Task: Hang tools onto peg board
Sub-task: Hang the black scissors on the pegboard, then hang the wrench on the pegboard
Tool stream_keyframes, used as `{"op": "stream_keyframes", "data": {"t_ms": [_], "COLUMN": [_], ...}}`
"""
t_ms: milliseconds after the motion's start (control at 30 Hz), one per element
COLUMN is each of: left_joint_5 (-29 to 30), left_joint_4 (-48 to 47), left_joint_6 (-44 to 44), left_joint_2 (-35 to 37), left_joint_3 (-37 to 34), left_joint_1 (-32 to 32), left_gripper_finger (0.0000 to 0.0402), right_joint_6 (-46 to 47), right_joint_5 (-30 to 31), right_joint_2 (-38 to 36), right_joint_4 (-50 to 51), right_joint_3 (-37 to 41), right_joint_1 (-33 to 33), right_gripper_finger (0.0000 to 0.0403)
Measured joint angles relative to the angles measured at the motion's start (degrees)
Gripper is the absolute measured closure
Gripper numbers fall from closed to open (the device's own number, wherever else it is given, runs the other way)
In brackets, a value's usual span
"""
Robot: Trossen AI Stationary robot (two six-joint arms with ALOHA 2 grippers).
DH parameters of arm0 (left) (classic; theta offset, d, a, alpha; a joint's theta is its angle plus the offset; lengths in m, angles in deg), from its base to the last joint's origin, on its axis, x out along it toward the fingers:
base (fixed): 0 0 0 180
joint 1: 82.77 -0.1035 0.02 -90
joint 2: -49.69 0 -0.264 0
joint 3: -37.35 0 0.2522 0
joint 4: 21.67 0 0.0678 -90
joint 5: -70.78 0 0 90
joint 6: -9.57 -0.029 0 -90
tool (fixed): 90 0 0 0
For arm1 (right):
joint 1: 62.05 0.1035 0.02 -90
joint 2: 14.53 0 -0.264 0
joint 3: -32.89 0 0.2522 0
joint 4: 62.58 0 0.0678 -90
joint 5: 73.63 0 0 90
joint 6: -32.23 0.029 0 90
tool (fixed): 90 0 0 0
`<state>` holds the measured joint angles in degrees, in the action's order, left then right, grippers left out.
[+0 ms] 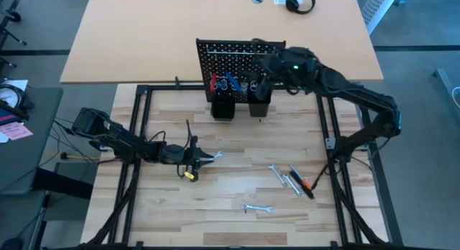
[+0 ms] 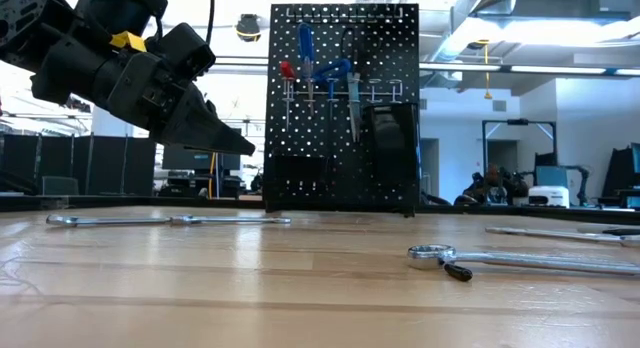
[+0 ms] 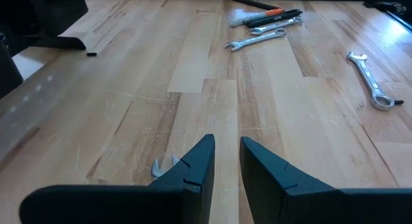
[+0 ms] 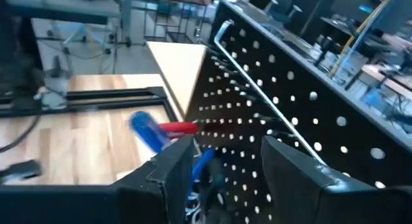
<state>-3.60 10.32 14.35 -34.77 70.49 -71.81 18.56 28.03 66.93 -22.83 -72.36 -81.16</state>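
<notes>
The black peg board [image 1: 241, 57] stands upright at the table's far middle, with two black cups [image 1: 223, 108] at its base. A red-handled tool [image 2: 287, 70] and blue-handled tools [image 2: 306, 43] hang from its silver rail [image 4: 257, 89]. My right gripper [image 4: 225, 159] is up high, open, right in front of the board's upper part with nothing between its fingers. My left gripper [image 3: 226, 166] hovers over the table's left middle, its fingers a narrow gap apart and empty. A silver wrench [image 2: 170, 220] lies flat on the table below it.
More tools lie flat on the table's near right: a silver wrench [image 1: 256, 207], another wrench [image 1: 277, 171], and an orange-and-black tool [image 1: 302, 182]. A second, lighter table [image 1: 144, 34] with headphones [image 1: 298, 2] stands behind the board.
</notes>
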Motion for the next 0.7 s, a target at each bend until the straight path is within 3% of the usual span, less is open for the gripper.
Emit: {"op": "stream_keyframes", "data": {"t_ms": [333,500,700], "left_joint_5": [0.00,-0.01,0.59], "left_joint_4": [-0.09,-0.09,-0.07], "left_joint_6": [0.00,0.00,-0.16], "left_joint_2": [0.00,0.00,0.00], "left_joint_3": [0.00,0.00,0.00], "left_joint_1": [0.59,1.25,1.31], "left_gripper_finger": [0.0334,0.0334,0.0334], "right_joint_6": [0.06,5.30,17.47], "right_joint_5": [-1.30,-15.06,-16.52], "right_joint_2": [-7.82,-12.21,-16.13], "right_joint_4": [15.04,14.47,0.23], "right_joint_3": [3.38,15.51,34.56], "right_joint_1": [7.92,11.59,20.44], "right_gripper_finger": [0.0234,0.0244,0.0248]}}
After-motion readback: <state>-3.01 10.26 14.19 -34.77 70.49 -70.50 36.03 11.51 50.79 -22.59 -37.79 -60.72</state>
